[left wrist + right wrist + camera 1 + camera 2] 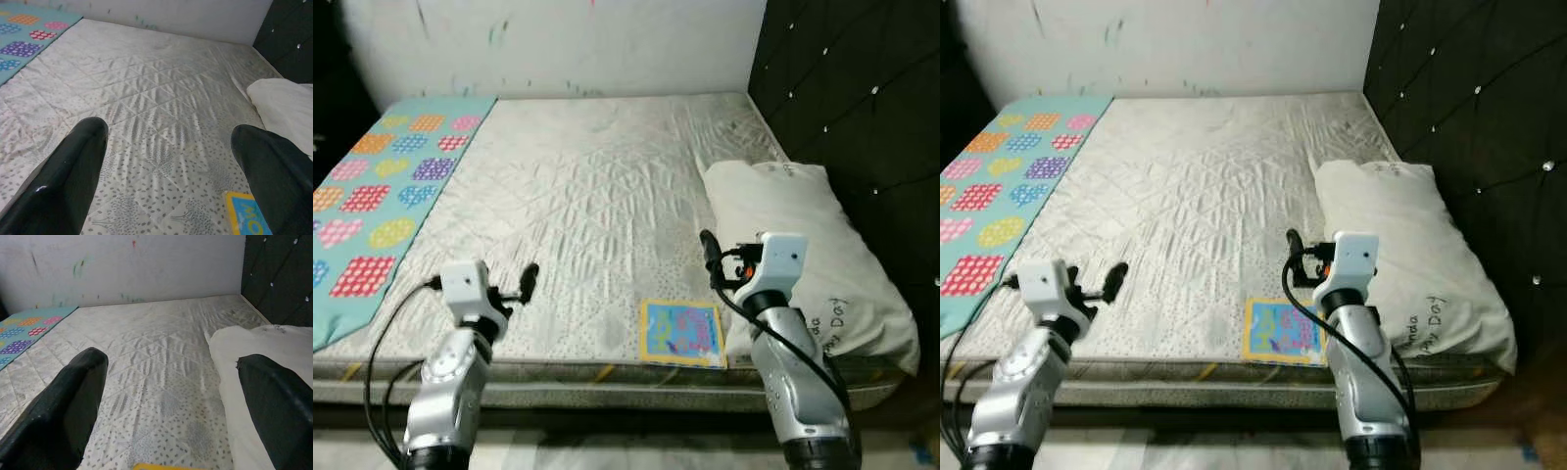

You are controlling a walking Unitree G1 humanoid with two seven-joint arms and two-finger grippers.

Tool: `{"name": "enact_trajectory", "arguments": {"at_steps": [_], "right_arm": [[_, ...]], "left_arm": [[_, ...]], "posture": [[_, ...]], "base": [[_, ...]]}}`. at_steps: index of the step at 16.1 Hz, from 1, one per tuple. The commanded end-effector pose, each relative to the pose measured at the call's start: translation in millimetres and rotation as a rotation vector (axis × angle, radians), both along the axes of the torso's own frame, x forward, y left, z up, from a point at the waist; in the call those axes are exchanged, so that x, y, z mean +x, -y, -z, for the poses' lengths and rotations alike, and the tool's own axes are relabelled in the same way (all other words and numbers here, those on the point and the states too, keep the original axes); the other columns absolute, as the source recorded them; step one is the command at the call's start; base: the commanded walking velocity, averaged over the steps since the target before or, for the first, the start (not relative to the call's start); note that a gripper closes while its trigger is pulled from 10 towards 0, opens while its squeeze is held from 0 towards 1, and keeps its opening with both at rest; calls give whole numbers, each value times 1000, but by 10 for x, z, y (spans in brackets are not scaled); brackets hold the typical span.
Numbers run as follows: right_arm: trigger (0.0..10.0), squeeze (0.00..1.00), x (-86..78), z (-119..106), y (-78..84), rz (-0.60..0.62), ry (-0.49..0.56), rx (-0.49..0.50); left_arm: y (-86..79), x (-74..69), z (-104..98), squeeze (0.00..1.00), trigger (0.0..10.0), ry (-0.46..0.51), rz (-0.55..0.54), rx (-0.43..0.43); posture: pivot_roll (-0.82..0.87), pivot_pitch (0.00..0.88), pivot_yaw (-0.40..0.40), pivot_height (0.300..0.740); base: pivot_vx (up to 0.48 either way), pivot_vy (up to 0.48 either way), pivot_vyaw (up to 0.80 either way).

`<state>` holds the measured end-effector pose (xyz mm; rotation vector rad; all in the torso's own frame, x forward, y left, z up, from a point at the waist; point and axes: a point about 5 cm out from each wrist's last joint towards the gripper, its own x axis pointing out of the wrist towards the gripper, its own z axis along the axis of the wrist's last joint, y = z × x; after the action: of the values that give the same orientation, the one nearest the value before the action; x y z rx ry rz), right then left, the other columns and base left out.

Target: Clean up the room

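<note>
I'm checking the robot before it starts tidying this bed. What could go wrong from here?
The pillow lies at the mattress edge near the dark headboard; a clumsy grab by the open right gripper might push it off. The small colourful book lies flat near the front edge, so fingers may slide it off rather than lift it. The open left gripper could snag the patterned blanket hanging over the side.

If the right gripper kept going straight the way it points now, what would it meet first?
Depth is unclear, so I can't tell what the open right gripper would meet first, or how its line would pass the white pillow.
</note>
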<state>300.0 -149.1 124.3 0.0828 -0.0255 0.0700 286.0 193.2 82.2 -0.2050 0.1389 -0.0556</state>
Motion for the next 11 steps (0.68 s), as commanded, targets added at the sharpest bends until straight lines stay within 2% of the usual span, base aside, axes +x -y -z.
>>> {"name": "enact_trajectory", "arguments": {"at_steps": [1,4,11], "right_arm": [[10000,0,-7,2,76,23,1,-12],[10000,0,-8,3,80,24,1,-18],[10000,0,-15,13,100,23,0,-28]], "left_arm": [[36,5,9,0,10000,-3,10,-11],[65,-15,-25,0,10000,35,53,-12],[90,-32,-45,0,10000,58,77,-35]], "posture": [[-225,0,57,740],[-227,0,57,740],[-227,0,53,740]], "base": [[0,480,0],[0,0,0],[0,0,0]]}}
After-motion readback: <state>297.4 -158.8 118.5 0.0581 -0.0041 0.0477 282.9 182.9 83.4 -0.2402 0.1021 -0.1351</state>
